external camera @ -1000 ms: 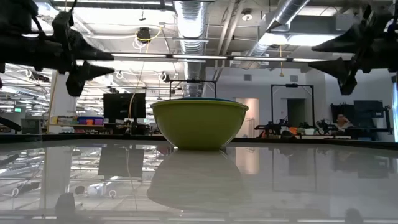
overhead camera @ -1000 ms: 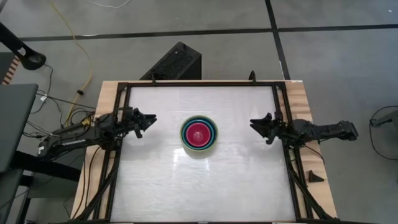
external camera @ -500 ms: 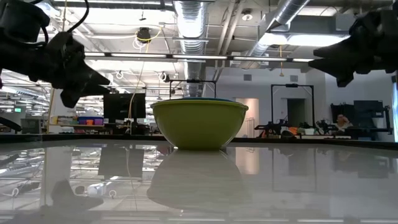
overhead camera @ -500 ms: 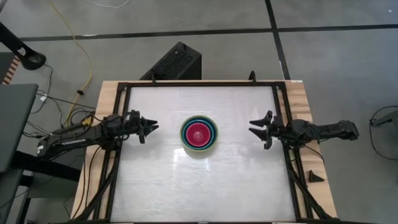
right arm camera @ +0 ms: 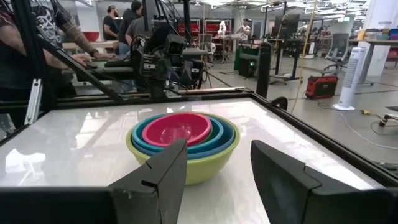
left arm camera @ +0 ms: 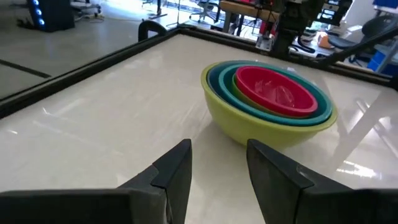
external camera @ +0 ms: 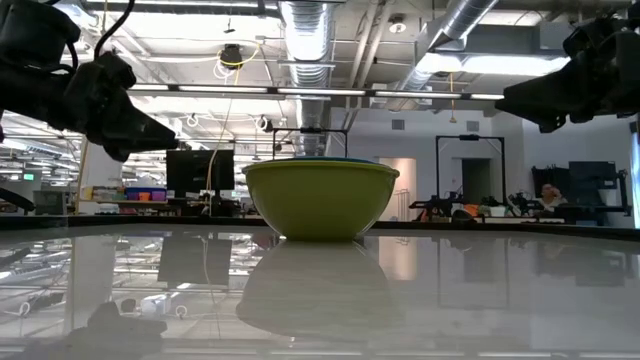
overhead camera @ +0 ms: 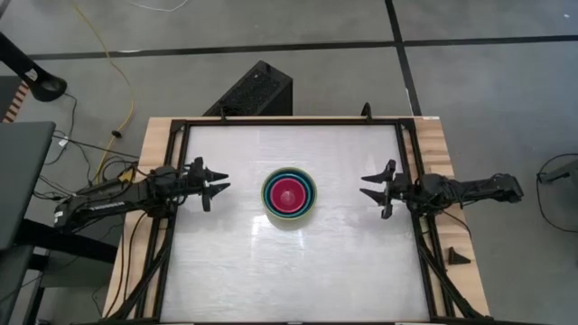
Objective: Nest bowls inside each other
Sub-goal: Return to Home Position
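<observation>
The bowls stand nested as one stack at the table's middle, resting on the base of the olive-green outer bowl. Inside it are light blue and teal rims, and the magenta-pink bowl sits innermost. My left gripper hovers open near the table's left edge and points at the stack; its fingers show in its wrist view. My right gripper hovers open near the right edge and faces the stack from the other side, its fingers apart. Neither gripper holds anything.
Black frame rails run along the table's sides. A small black wedge lies on the wooden strip at the right. A black box stands on the floor beyond the far edge. People stand behind the table's left side.
Both grippers have rolled about the line they point along, so each one's fingers now lie side by side, level with the table. They have stayed near their edges and kept the same gap. The bowl stack has not moved.
</observation>
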{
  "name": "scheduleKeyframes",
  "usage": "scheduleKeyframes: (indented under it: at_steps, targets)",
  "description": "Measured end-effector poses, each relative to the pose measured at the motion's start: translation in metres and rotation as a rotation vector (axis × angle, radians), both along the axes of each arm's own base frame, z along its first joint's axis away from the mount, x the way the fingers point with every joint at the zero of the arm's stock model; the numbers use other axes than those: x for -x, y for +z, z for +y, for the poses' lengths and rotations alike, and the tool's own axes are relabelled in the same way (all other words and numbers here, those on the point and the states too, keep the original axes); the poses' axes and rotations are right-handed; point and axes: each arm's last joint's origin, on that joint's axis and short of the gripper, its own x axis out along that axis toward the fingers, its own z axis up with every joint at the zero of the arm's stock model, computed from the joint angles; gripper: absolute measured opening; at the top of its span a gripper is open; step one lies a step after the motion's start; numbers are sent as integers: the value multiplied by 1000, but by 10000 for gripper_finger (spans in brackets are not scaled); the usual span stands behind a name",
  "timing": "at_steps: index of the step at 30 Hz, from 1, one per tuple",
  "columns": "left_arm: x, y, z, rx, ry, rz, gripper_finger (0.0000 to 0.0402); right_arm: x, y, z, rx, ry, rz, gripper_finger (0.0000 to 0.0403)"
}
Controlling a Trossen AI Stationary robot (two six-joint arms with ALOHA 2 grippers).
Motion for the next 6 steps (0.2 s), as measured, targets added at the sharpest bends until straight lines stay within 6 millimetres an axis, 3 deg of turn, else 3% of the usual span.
scheduleKeyframes:
  at_steps: [6]
  targets:
    - [0, 0, 0, 33, 5, -9, 141, 0, 0, 0, 0, 0, 0, 209]
